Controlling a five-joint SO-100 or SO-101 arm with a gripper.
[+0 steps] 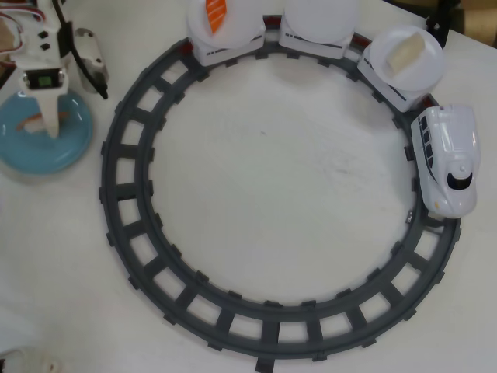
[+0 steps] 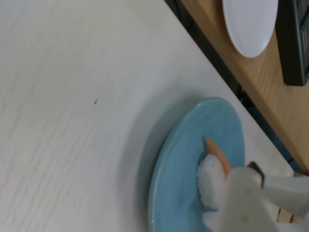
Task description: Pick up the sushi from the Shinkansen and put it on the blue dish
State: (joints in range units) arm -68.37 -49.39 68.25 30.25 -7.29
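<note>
The sushi (image 1: 408, 53), a pale cream block, lies on the white plate of the wagon right behind the Shinkansen (image 1: 449, 159), at the right of the track in the overhead view. The blue dish (image 1: 31, 148) sits at the far left and also shows in the wrist view (image 2: 183, 164). On it lies a white rice piece with a thin orange stripe (image 2: 211, 176). My gripper (image 1: 78, 113) hangs over the dish's right part, open, with the white finger (image 2: 246, 198) beside that piece and the black cable to the right.
A grey circular track (image 1: 116, 194) fills the table. The last wagon carries an orange salmon piece (image 1: 215, 14); the middle wagon's plate (image 1: 320, 19) is bare. In the wrist view a spare white plate (image 2: 251, 24) and a black object (image 2: 294, 43) lie on a wooden surface beyond.
</note>
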